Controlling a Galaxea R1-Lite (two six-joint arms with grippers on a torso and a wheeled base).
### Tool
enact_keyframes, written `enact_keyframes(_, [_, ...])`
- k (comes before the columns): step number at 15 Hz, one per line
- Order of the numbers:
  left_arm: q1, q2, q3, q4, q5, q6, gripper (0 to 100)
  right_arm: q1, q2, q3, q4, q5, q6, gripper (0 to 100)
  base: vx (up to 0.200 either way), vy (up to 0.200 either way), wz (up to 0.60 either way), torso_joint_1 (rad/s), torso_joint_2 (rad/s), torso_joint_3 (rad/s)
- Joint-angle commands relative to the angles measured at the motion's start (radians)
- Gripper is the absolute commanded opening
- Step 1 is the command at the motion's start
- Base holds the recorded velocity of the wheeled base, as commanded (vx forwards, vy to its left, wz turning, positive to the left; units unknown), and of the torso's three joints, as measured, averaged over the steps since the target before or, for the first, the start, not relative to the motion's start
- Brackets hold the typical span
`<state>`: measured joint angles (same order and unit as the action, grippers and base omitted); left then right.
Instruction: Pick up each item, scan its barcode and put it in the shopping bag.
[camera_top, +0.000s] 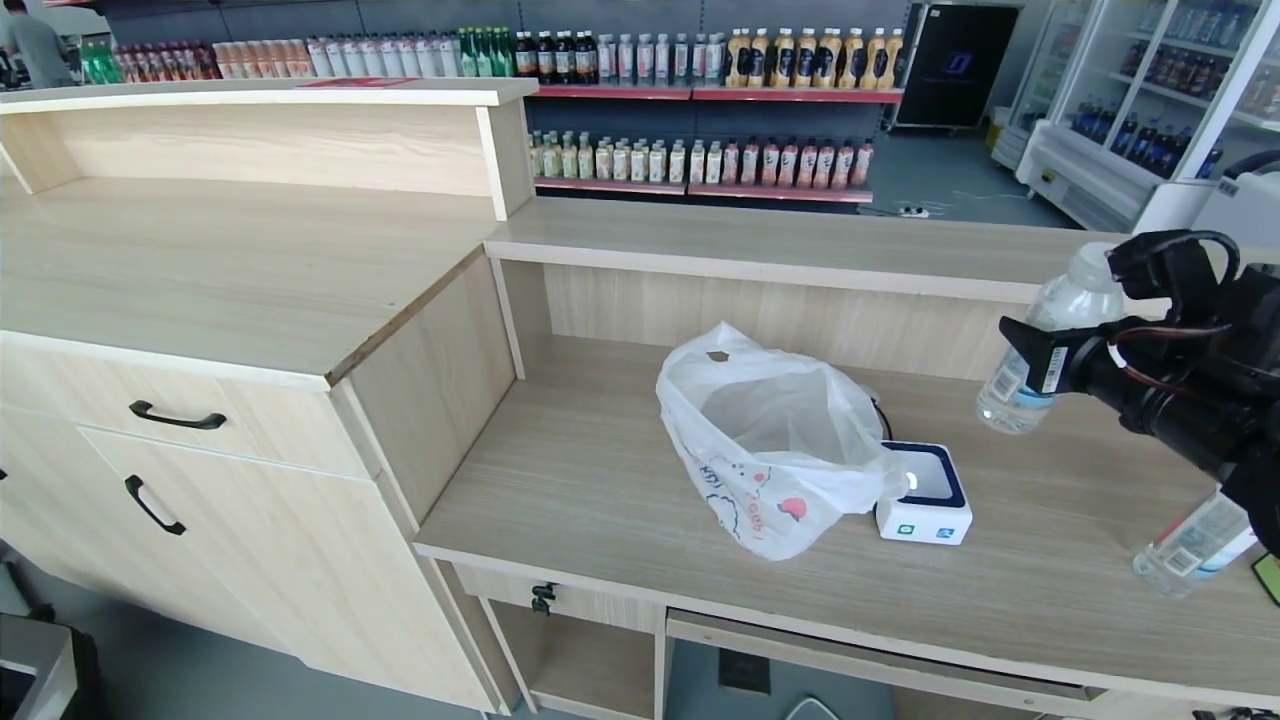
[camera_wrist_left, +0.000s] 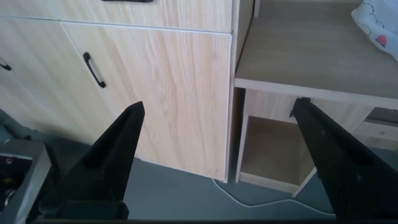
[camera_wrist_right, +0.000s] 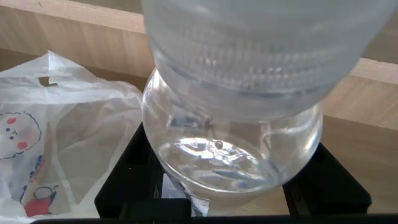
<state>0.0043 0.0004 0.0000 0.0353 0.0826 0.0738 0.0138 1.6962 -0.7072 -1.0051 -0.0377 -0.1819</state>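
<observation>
We are clamping our right gripper on a bottle near the bench's right edge. Our left gripper is gaping apart.

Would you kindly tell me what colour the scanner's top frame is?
Dark blue, on the white scanner; the head view shows it best.

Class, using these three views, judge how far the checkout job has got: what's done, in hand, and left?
Done: nothing looks bagged; the shopping bag stands open with no item showing inside. In hand: the right claw holds a water bottle in the air, to one side of the scanner. Left: scan and bag it, then the second bottle standing on the counter.
</observation>
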Motion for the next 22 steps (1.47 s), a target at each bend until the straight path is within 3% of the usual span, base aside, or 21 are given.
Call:
enact_keyframes(1, [0.0,0.0,0.0,0.0,0.0,0.0,100,0.002,0.01,0.005,-0.001,-0.001,-0.076,0,0.0,0.0,0.0,0.0,0.0,0.0])
enact_keyframes(6, [0.0,0.0,0.0,0.0,0.0,0.0,100,0.005,-0.007,0.014,-0.003,0.024,-0.079,0,0.0,0.0,0.0,0.0,0.0,0.0])
enact_keyframes(12, [0.0,0.0,0.0,0.0,0.0,0.0,100,0.038,0.0,0.006,-0.013,-0.024,-0.082,0,0.0,0.0,0.6,0.0,0.01,0.002])
enact_keyframes(16, [0.0,0.0,0.0,0.0,0.0,0.0,100,0.035,0.039,0.002,-0.023,-0.025,-0.079,0,0.0,0.0,0.0,0.0,0.0,0.0])
enact_keyframes(22, [0.0,0.0,0.0,0.0,0.0,0.0,100,0.041,0.257,-0.052,-0.168,-0.019,0.064,0,0.0,0.0,0.0,0.0,0.0,0.0])
